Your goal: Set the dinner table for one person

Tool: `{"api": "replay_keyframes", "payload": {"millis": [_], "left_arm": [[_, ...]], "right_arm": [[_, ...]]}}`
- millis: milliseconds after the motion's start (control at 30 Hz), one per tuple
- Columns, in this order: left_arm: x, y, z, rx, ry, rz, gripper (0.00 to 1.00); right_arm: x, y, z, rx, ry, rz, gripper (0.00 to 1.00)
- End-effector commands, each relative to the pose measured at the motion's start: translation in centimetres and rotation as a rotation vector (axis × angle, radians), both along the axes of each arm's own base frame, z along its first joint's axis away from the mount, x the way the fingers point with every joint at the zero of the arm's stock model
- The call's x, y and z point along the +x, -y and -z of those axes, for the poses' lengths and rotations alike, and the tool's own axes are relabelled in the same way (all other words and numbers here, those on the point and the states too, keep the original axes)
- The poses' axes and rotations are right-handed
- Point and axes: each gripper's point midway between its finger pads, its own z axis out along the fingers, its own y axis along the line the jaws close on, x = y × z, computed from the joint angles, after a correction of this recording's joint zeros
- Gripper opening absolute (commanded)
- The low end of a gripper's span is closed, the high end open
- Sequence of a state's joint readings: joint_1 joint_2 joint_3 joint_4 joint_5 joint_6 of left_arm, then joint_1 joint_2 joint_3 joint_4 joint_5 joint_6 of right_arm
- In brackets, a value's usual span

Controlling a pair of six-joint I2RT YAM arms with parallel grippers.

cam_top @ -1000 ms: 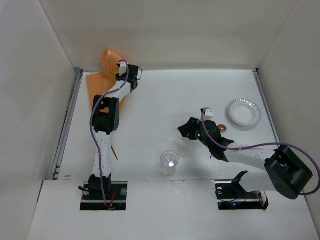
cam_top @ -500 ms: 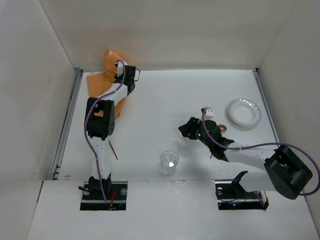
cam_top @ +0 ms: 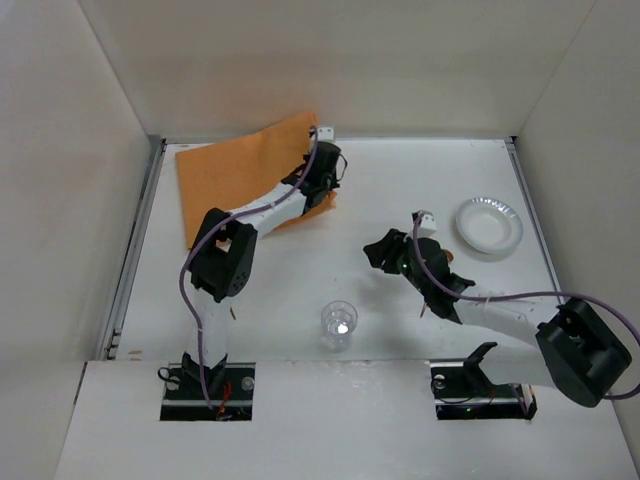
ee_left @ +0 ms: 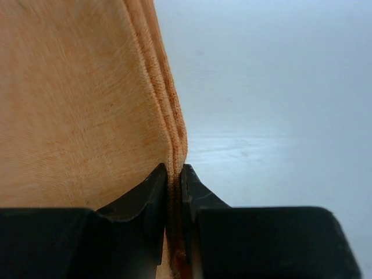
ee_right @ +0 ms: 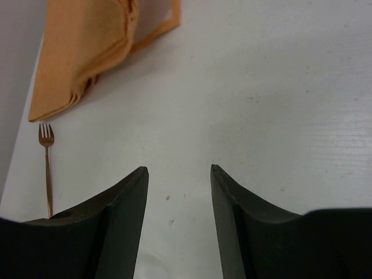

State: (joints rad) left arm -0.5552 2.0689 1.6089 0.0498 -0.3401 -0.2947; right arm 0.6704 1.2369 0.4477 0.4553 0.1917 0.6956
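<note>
An orange cloth placemat [cam_top: 240,175] is spread over the far left of the white dinner table [cam_top: 400,185], with its right corner lifted. My left gripper [cam_top: 325,182] is shut on that right edge. In the left wrist view the folded hem [ee_left: 174,133] is pinched between the black fingers [ee_left: 148,195] of the left gripper [ee_left: 174,170]. My right gripper [cam_top: 378,255] hovers over the middle of the table. In its wrist view the right gripper [ee_right: 179,170] is open, with only bare tabletop between its fingers.
A silver-rimmed white plate [cam_top: 489,226] lies at the far right. A clear cup [cam_top: 339,323] stands near the front centre. A copper fork [ee_right: 46,168] lies on the table below the placemat [ee_right: 87,52]. Grey rails [cam_top: 135,250] run along the side edges.
My left gripper closed on the bunched placemat at the far left corner and swept right with it, unfolding the cloth across the table. The right arm barely moved.
</note>
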Motion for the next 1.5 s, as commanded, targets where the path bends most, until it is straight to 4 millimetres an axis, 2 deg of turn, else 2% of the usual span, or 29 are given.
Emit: {"api": "replay_keyframes", "payload": {"millis": [0,233,333,467,533,633,700,800,900,967,1067,1133,1200,1267,1367,1467], "left_arm": [[-2.1,5.6,-4.0,-0.142,0.069,0.136,0.02],[-6.3,13.1,-4.5,-0.308,0.022,0.267,0.02],[-7.6,15.6,-4.7,-0.366,-0.010,0.314,0.03],[-9.9,18.9,-4.4,-0.455,-0.080,0.356,0.09],[-11.0,19.9,-5.2,-0.484,-0.087,0.373,0.15],[-12.5,20.7,-8.0,-0.524,-0.062,0.406,0.22],[-12.8,20.1,-9.9,-0.529,-0.024,0.399,0.34],[-12.5,18.0,-11.3,-0.532,0.012,0.358,0.47],[-11.8,14.5,-11.0,-0.507,0.029,0.287,0.48],[-11.1,11.2,-9.2,-0.462,0.024,0.209,0.47],[-10.6,4.3,-4.8,-0.372,-0.008,0.035,0.46],[-11.0,0.2,-2.5,-0.314,-0.019,-0.066,0.46],[-12.1,-4.0,-0.2,-0.236,-0.024,-0.171,0.46],[-13.4,-7.5,1.4,-0.171,-0.032,-0.256,0.47],[-15.0,-11.3,3.1,-0.122,-0.056,-0.351,0.48],[-16.2,-14.1,4.7,-0.110,-0.092,-0.423,0.50]], "right_arm": [[0.9,1.3,-2.1,0.025,0.069,0.064,0.53],[1.0,3.7,-3.1,0.040,0.101,0.150,0.52],[0.9,4.9,-3.8,0.056,0.122,0.196,0.52],[0.8,6.4,-4.3,0.070,0.138,0.250,0.52],[0.8,6.9,-4.3,0.075,0.139,0.269,0.52],[0.7,7.3,-4.4,0.077,0.137,0.281,0.51],[0.7,7.5,-4.4,0.080,0.141,0.293,0.51],[0.7,7.7,-4.6,0.084,0.147,0.299,0.51],[0.8,7.6,-4.4,0.072,0.141,0.298,0.51],[1.0,7.5,-4.0,0.060,0.130,0.294,0.42],[1.3,7.1,-3.2,0.039,0.106,0.282,0.17],[1.6,6.9,-2.3,0.018,0.076,0.285,0.15],[2.0,7.0,-1.3,-0.010,0.045,0.292,0.17],[2.7,7.7,0.1,-0.044,-0.002,0.325,0.31],[3.6,8.4,2.2,-0.062,-0.089,0.362,0.52],[4.5,8.1,3.3,-0.037,-0.160,0.368,0.61]]}}
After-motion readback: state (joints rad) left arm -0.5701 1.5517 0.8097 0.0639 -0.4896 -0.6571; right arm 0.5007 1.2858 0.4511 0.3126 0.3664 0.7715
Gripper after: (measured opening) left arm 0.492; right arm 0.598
